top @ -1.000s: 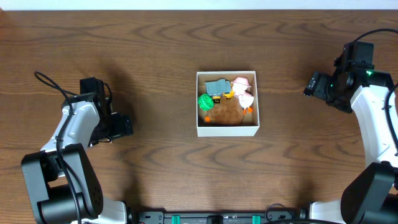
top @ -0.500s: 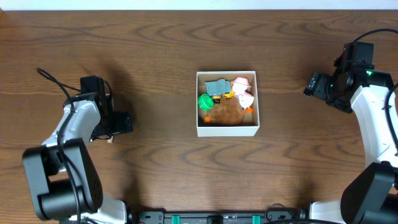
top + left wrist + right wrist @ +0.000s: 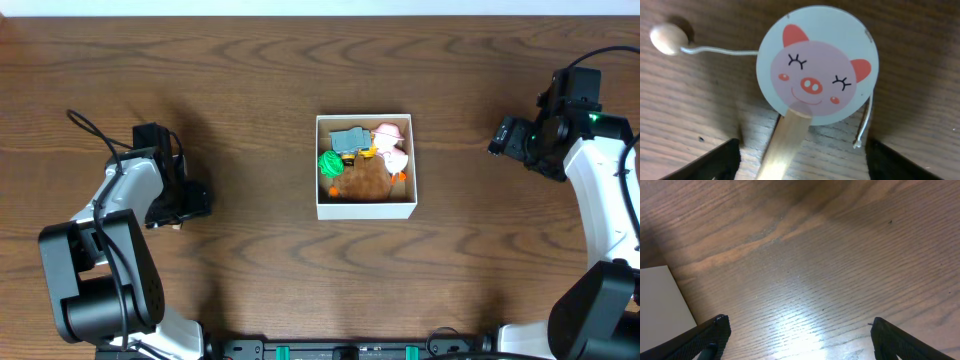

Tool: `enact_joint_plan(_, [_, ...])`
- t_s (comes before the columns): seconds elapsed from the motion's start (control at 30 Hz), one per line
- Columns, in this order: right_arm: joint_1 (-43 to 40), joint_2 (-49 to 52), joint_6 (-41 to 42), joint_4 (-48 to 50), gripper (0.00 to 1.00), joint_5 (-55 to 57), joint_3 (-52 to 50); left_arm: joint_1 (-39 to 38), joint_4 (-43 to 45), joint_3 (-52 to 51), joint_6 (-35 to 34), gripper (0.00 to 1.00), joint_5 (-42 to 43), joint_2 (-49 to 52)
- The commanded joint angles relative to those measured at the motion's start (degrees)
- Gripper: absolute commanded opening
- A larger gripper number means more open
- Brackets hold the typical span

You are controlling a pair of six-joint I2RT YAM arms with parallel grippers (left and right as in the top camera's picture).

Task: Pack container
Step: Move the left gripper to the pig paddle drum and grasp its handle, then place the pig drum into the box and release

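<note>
The container (image 3: pixel 366 209) is a square white-walled box with a tan inside at the table's middle, holding a grey toy (image 3: pixel 348 139), a green toy (image 3: pixel 330 164), a pink-and-white toy (image 3: pixel 390 145) and a brown toy (image 3: pixel 365 181). A pig-face rattle drum (image 3: pixel 817 65) on a wooden stick (image 3: pixel 786 145), with a bead on a cord (image 3: pixel 668 39), lies on the table at the left. My left gripper (image 3: pixel 800 162) is open, its fingers on either side of the stick. My right gripper (image 3: pixel 800 335) is open and empty over bare table at the right.
The white edge of the container (image 3: pixel 662 302) shows at the left of the right wrist view. The dark wood table (image 3: pixel 250 80) spreads around the box. A cable (image 3: pixel 90 135) loops from the left arm.
The left arm has shifted slightly at the table's left, with its gripper staying over the rattle drum. The right arm and the container's contents have not moved.
</note>
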Motion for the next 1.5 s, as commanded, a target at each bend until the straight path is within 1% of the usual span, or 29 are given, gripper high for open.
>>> enact_joint_plan(0.0, [0.2, 0.1, -0.5, 0.0, 0.93, -0.4, 0.0, 0.2, -0.5, -0.7, 0.1, 0.64, -1.7, 2.4])
enact_joint_plan(0.07, [0.2, 0.1, -0.5, 0.0, 0.93, -0.4, 0.0, 0.2, -0.9, -0.7, 0.1, 0.58, -1.7, 2.4])
enact_joint_plan(0.13, [0.2, 0.1, -0.5, 0.0, 0.93, -0.4, 0.0, 0.2, -1.1, -0.7, 0.1, 0.48, -1.7, 2.4])
enact_joint_plan(0.2, [0.2, 0.1, -0.5, 0.0, 0.93, -0.4, 0.0, 0.2, -1.1, -0.7, 0.1, 0.34, -1.7, 2.4])
enact_joint_plan(0.27, [0.2, 0.1, -0.5, 0.0, 0.93, -0.4, 0.0, 0.2, -1.1, -0.7, 0.1, 0.25, -1.7, 2.4])
enact_joint_plan(0.3, [0.2, 0.1, -0.5, 0.0, 0.93, -0.4, 0.0, 0.2, -1.1, -0.7, 0.1, 0.24, -1.7, 2.4])
enact_joint_plan(0.53, [0.2, 0.1, -0.5, 0.0, 0.93, -0.4, 0.0, 0.2, -1.1, -0.7, 0.1, 0.23, -1.7, 2.4])
enact_joint_plan(0.57, [0.2, 0.1, -0.5, 0.0, 0.93, -0.4, 0.0, 0.2, -1.1, -0.7, 0.1, 0.20, -1.7, 2.4])
enact_joint_plan(0.63, [0.2, 0.1, -0.5, 0.0, 0.93, -0.4, 0.0, 0.1, -1.1, -0.5, -0.2, 0.06, -1.7, 2.4])
enact_joint_plan(0.73, [0.2, 0.1, -0.5, 0.0, 0.93, -0.4, 0.0, 0.1, -1.6, 1.0, -2.7, 0.06, -1.6, 2.1])
enact_joint_plan(0.83, [0.2, 0.1, -0.5, 0.0, 0.93, -0.4, 0.0, -0.3, -5.2, 4.8, -5.5, 0.06, -1.6, 0.6])
enact_joint_plan(1.0, [0.2, 0.1, -0.5, 0.2, 0.93, -0.4, 0.0, -4.1, -12.6, 14.2, -5.5, 0.06, 2.5, -4.3])
enact_joint_plan(1.1, [0.2, 0.1, -0.5, 0.4, 0.93, -0.4, 0.0, -9.3, -15.0, 19.6, -5.5, 0.06, 6.8, -8.2])
enact_joint_plan(1.2, [0.2, 0.1, -0.5, 0.7, 0.93, -0.4, 0.0, -16.7, -14.5, 23.1, -5.2, 0.06, 7.3, -11.8])
enact_joint_plan(1.33, [0.2, 0.1, -0.5, 0.9, 0.93, -0.4, 0.0, -28.7, -9.4, 24.1, -0.6, 0.06, 7.3, -14.3])
enact_joint_plan(1.4, [0.2, 0.1, -0.5, 0.9, 0.93, -0.4, 0.0, -35.1, -7.2, 24.0, 3.2, 0.06, 7.3, -13.7])
enact_joint_plan(1.47, [0.2, 0.1, -0.5, 0.9, 0.93, -0.4, 0.0, -39.2, -6.8, 24.0, 6.2, 0.06, 7.3, -12.5])
